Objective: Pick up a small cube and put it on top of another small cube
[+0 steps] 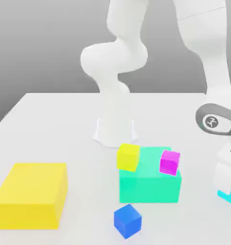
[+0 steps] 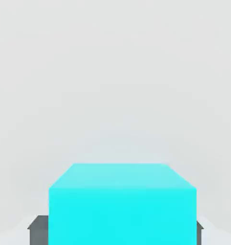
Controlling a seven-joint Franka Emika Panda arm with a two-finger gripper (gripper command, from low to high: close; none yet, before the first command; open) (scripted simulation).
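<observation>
Cyan, the small plain cube (image 2: 122,203) sits pinched between the white arm's gripper (image 1: 227,184) fingers at the exterior view's right, well apart from the small yellow cube (image 1: 128,157) leaning on the large teal block (image 1: 149,184).

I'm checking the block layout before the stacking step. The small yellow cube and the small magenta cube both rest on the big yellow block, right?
Not quite: in the exterior view the small yellow cube and small magenta cube rest on the big teal block, not the big yellow block.
</observation>
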